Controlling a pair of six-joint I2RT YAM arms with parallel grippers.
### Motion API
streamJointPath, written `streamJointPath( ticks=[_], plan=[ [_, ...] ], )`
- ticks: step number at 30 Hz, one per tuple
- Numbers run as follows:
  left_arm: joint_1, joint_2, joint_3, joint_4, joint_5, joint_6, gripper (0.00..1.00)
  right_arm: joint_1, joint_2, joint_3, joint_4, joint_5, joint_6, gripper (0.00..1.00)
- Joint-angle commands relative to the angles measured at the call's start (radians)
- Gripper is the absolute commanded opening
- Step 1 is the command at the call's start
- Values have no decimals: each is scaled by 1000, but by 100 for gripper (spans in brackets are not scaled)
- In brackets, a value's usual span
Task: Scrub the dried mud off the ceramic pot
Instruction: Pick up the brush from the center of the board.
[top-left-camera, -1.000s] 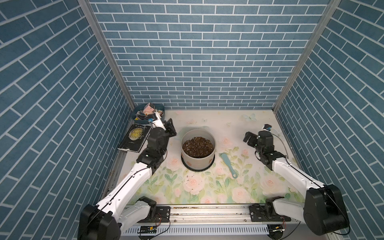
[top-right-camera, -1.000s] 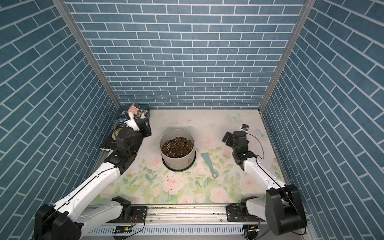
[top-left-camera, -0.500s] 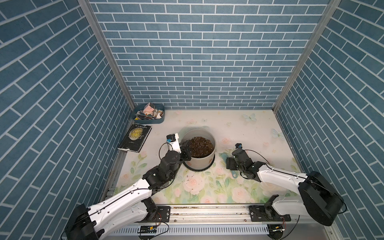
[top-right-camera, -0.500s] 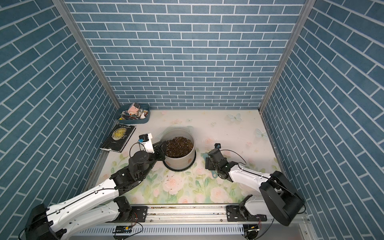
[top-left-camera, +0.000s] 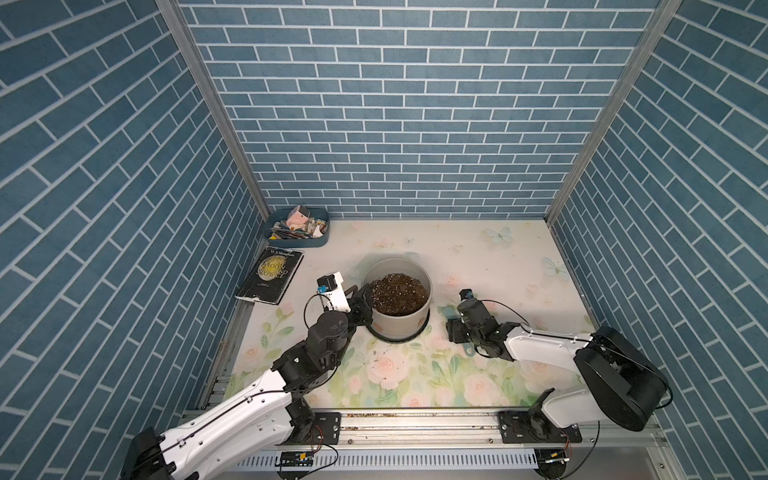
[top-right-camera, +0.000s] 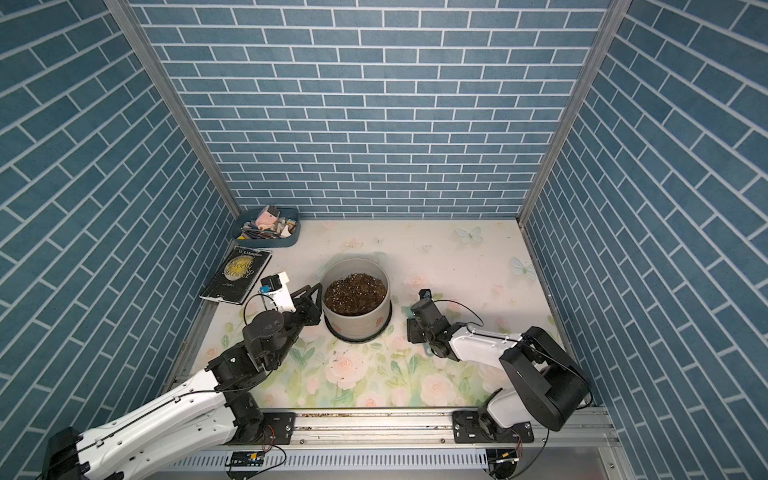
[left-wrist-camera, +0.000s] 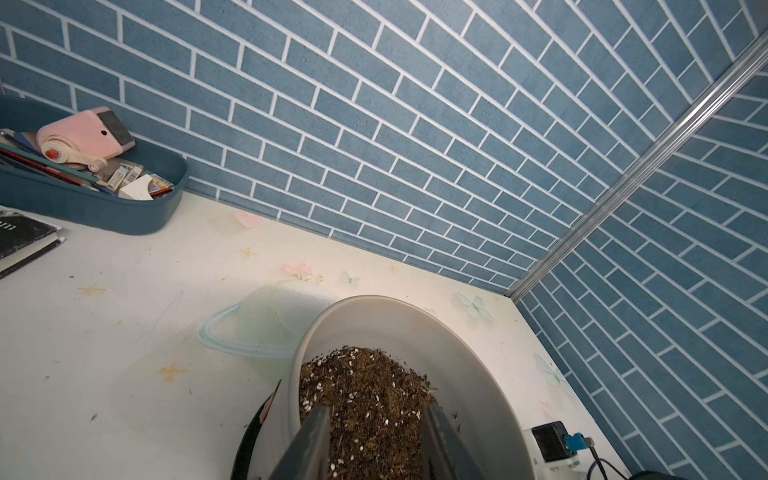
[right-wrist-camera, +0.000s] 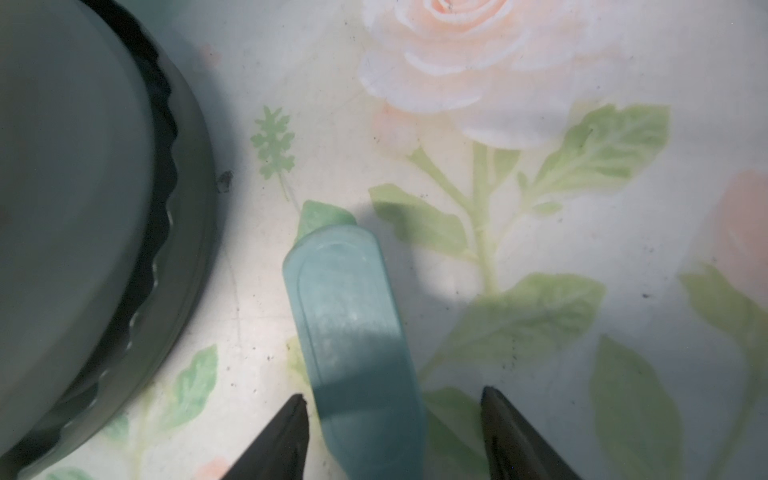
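Observation:
The pale grey ceramic pot stands mid-table on a black saucer, filled with dark speckled soil. A small pinkish-brown patch of dried mud shows low on its outer wall by the saucer. My left gripper is at the pot's left rim, open, its fingers apart over the soil. My right gripper is low over the mat right of the pot, open. A teal brush handle lies between its fingers, close to one and clear of the other.
A blue tray of clutter sits in the back left corner. A dark book lies in front of it. Brick-pattern walls close in three sides, and a metal rail runs along the front edge.
My left arm swung from the tray at the back left to the pot's left rim, its jaws still part open. My right arm dropped from the right side onto the brush, its jaws narrowing.

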Motion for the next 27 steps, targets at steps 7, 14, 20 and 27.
streamJointPath(
  ticks=[7,14,20,27],
  plan=[
    [-5,-1,-32,17,58,-23,41,83,-31,-77,-132,66,91,60],
    [-5,31,-21,58,87,-29,40,130,4,-58,-190,88,121,34],
    [-5,42,-8,57,126,-36,45,136,-24,-45,-231,131,152,7],
    [-5,55,11,114,278,-27,59,135,-230,-60,-201,139,161,0]
  ],
)
